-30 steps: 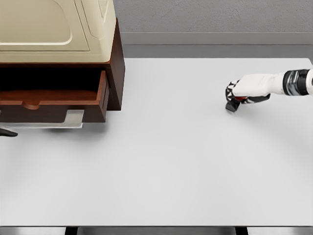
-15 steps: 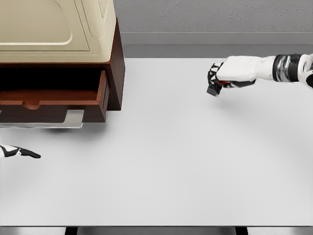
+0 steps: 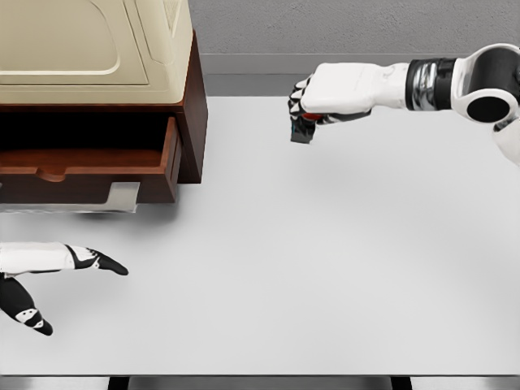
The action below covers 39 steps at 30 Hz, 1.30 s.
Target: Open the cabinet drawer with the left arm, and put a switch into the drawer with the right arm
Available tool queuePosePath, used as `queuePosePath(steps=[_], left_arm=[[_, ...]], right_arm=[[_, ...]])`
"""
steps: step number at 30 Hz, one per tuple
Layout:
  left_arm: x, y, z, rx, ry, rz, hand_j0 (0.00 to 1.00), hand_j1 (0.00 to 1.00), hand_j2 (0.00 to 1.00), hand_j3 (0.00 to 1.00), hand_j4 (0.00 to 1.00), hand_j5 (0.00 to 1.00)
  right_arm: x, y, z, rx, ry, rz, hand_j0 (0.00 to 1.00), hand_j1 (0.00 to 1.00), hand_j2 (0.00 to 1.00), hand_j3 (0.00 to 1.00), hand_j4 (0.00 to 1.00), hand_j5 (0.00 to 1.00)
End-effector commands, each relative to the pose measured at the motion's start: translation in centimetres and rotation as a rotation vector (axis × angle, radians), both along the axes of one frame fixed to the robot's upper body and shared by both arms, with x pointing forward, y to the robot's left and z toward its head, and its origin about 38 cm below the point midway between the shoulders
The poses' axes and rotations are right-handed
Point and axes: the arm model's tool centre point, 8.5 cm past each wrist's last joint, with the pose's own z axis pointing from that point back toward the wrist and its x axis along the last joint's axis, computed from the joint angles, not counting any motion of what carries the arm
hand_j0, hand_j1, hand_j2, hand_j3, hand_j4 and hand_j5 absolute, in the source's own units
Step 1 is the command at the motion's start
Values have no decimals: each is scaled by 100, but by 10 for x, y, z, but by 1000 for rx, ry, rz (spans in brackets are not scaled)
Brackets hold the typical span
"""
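Observation:
The brown cabinet (image 3: 193,122) stands at the back left, its drawer (image 3: 89,166) pulled out toward me. My right hand (image 3: 305,110) hangs above the table's far middle, shut on the switch (image 3: 303,128), a small dark block with a bit of red showing under the fingers. It is to the right of the cabinet, clear of the drawer. My left hand (image 3: 61,280) hovers low at the left edge, below the drawer front, open with fingers spread and holding nothing.
A cream-coloured appliance (image 3: 89,45) sits on top of the cabinet. The white table (image 3: 309,268) stretches across the view, with its front edge near the bottom. A grey wall runs behind.
My right hand has carried the switch up and to the left, toward the cabinet. My left hand has come further into view, moving right and down from the drawer front.

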Motion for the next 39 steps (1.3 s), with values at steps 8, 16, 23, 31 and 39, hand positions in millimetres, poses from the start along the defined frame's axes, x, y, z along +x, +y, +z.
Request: queuePosePath(steps=[8,16,23,31,39], left_arm=[[2,-3,1,-13,-3,-2,100,100,100,100,100,100],[2,-3,2,-16,-2,2,100,100,100,100,100,100],[2,-3,1,-17,-1,0,100,100,100,100,100,100],[2,-3,0,-17,2,1,100,100,100,100,100,100],[2,-4,0,-18,2,0,100,100,100,100,100,100]], right_arm=[[-15,48,16,33,-36,122,37,37,37,37,37,37],[-47,99,28,10,-86,288,37,37,37,37,37,37],[-59,128,43,0,-126,368,37,37,37,37,37,37],[-71,152,61,11,-132,442,37,37,37,37,37,37],[-81,192,75,13,-152,515,37,37,37,37,37,37]])
